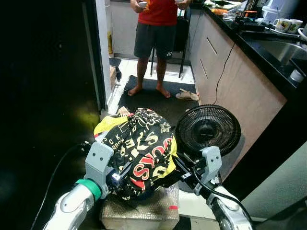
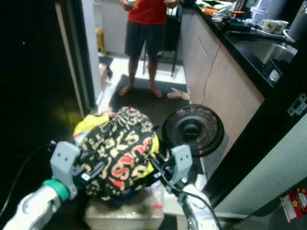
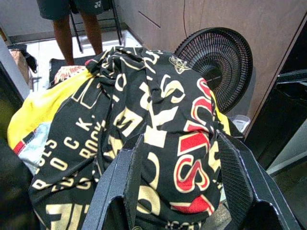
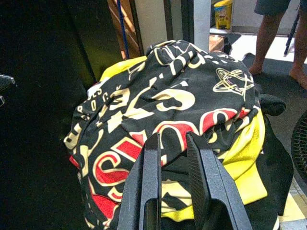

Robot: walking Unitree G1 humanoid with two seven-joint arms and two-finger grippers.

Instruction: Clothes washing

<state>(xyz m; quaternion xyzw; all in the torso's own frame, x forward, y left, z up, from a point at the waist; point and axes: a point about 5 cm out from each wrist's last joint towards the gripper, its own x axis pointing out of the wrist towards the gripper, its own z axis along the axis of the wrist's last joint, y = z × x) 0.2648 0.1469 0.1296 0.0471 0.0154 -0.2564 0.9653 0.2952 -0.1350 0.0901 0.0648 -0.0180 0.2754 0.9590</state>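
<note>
Grippers are set on both sides of the bundle of clothes [image 1: 139,153], which is heaped on a box wrapped in bubble film [image 1: 139,211] on the floor, between a dark opening at the left and a floor fan [image 1: 207,129] at the right.

At the left edge of the heap, the left gripper [image 3: 180,191] is held wide, its two ribbed black fingers [image 3: 237,179] straddling a fold of the printed cloth without yet being pressed together on it. The cloth is seen as soft, thin knit, black with cream and red lettering, crumpled into a rounded mound; a yellow garment [image 1: 108,125] is tucked under its far left side and again shows at its right edge.

At the right edge of the heap, the right gripper [image 4: 173,158] is brought narrow, its fingers nearly together with a fold of the black cloth apparently pinched between their tips.

Further right, the fan's round black wire grille is seen upright, just beside the box. Beyond, a person [image 1: 156,28] is seen standing on a dark mat, and a counter [image 1: 268,48] with cups runs along the right.

Little of the washing is judged done: the clothes are gathered and gripped, but not yet lifted or carried, and no washing machine is seen.
</note>
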